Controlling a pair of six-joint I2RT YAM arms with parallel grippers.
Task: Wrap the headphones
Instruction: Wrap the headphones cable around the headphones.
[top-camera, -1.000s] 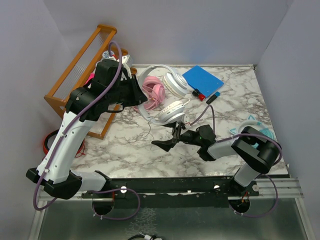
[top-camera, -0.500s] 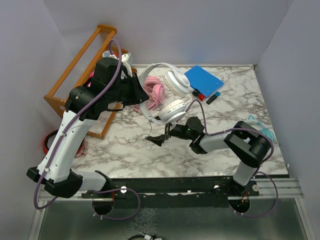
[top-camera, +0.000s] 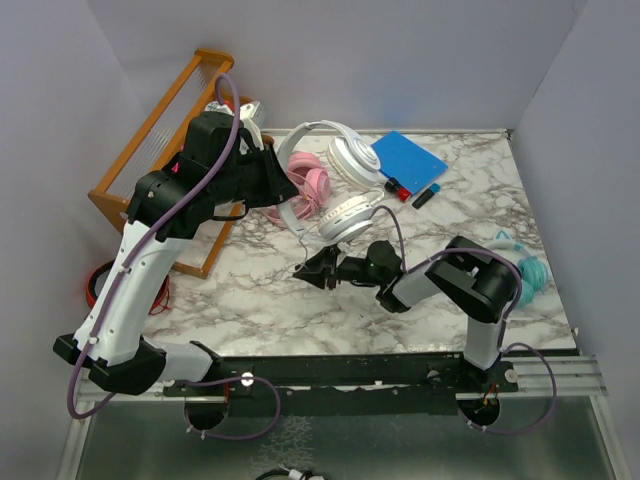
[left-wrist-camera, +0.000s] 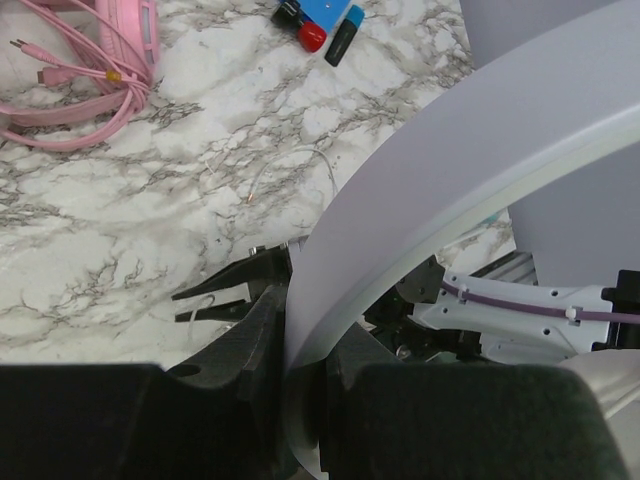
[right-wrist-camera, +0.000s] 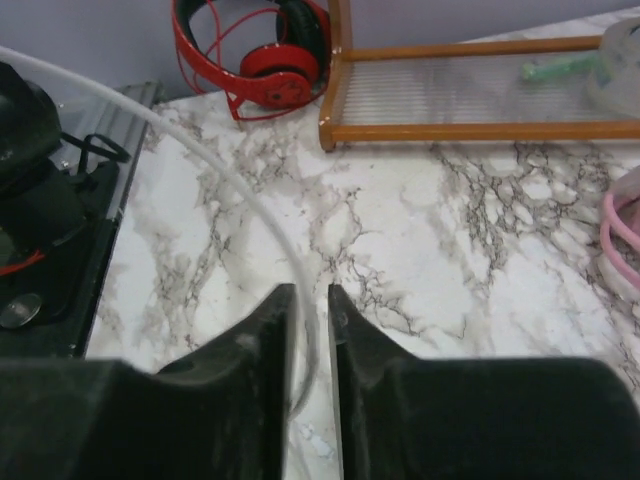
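The white headphones (top-camera: 349, 214) are lifted at the table's middle. My left gripper (top-camera: 283, 200) is shut on their broad white headband (left-wrist-camera: 450, 180). Their thin white cable (right-wrist-camera: 220, 165) runs down to the marble, and my right gripper (top-camera: 315, 270) is shut on it low over the table, the cable passing between the fingertips (right-wrist-camera: 285, 320). The left wrist view shows the right gripper (left-wrist-camera: 235, 290) below the headband. The pink headphones (top-camera: 308, 185) with their coiled pink cable (left-wrist-camera: 70, 120) lie just behind. A teal pair (top-camera: 527, 270) lies at the right edge.
A wooden rack (top-camera: 160, 140) stands at the back left, with the red-and-black headphones (right-wrist-camera: 265, 55) beside it at the table's left edge. A blue pad (top-camera: 405, 158) and markers (top-camera: 410, 192) lie at the back. The right arm stretches across the table's front half.
My right gripper has come down and a little left to the white cable, and its wide-open jaws have closed on it. The left arm has raised the white headphones slightly.
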